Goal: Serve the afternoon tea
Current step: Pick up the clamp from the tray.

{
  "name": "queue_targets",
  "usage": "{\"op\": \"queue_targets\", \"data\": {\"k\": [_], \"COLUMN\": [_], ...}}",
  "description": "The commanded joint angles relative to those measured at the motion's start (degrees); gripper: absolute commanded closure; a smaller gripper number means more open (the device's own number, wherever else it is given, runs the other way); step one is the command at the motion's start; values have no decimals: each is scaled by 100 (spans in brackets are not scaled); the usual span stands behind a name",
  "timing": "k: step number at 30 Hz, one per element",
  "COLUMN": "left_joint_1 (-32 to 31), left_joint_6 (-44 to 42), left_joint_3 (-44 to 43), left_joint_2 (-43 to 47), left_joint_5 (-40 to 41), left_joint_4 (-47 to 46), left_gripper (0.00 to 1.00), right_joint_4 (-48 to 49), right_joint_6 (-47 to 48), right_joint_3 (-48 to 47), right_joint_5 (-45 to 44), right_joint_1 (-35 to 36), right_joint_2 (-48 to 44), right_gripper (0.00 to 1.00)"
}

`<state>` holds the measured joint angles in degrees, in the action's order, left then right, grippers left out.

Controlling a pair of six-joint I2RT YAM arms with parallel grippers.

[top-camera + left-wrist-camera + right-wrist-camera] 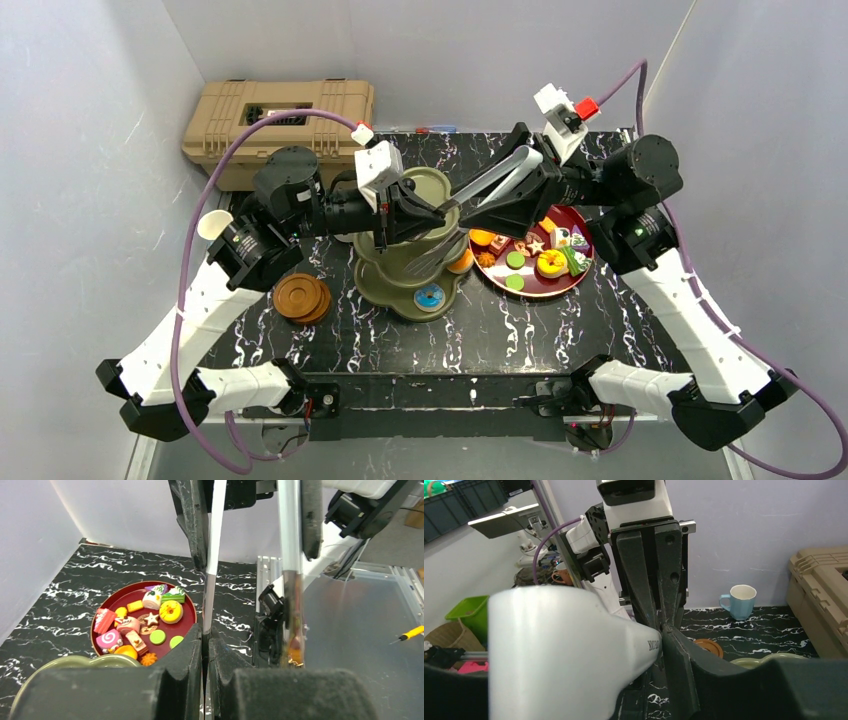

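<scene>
Nearest the arm bases, a stack of round wooden saucers (302, 297) sits on the black marbled tabletop (560, 330). Just beside it is the olive-green tiered stand (395, 288), with a blue-iced toy doughnut (431, 296) on its lowest tier.

Above the stand the two arms meet over a pair of metal tongs (214, 555). The left end effector (206, 650) is clamped tight on one leg of them. The right end effector (252, 555) has its jaws apart, one outside each leg and close against them. I can't tell whether it bears on them yet.

Right of the stand, a dark-red plate (530, 294) carries most of the toy pastries (550, 263). Farther back, a light-blue cup with a blue handle (739, 600) stands by the wall, next to a tan toolbox (280, 125).

The pastries look small, light and hard, so I'd expect them to skid or pop out if pinched off-centre. Each is best taken across its middle with the tong tips. The tongs look stiff, springy and slick, and want a hold well up the legs, squeezing both. The stand's upper tiers are partly hidden under the arms.
</scene>
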<state>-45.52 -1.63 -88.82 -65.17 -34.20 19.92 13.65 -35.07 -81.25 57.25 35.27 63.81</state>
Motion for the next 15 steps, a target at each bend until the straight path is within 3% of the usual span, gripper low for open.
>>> {"op": "queue_targets", "data": {"k": [1, 5, 9, 10, 12, 15], "left_joint_1": [43, 47, 52, 52, 52, 53], "left_joint_6": [119, 380, 382, 350, 234, -3], "left_joint_3": [-241, -246, -250, -250, -267, -197], "left_joint_2": [0, -69, -108, -110, -91, 33], "left_joint_5": [-236, -502, -536, -509, -411, 107], "left_joint_4": [41, 115, 156, 173, 188, -41], "left_gripper": [100, 100, 100, 94, 61, 26], "right_joint_4": [-414, -351, -255, -287, -621, -1656], "right_joint_6": [302, 271, 159, 182, 461, 1134], "right_joint_3": [-496, -659, -652, -628, -646, -736], "right_joint_5": [325, 377, 426, 416, 286, -116], "right_joint_1": [7, 7, 7, 7, 7, -2], "right_joint_2": [54, 176, 200, 190, 161, 128], "right_gripper": [42, 44, 60, 66, 73, 79]}}
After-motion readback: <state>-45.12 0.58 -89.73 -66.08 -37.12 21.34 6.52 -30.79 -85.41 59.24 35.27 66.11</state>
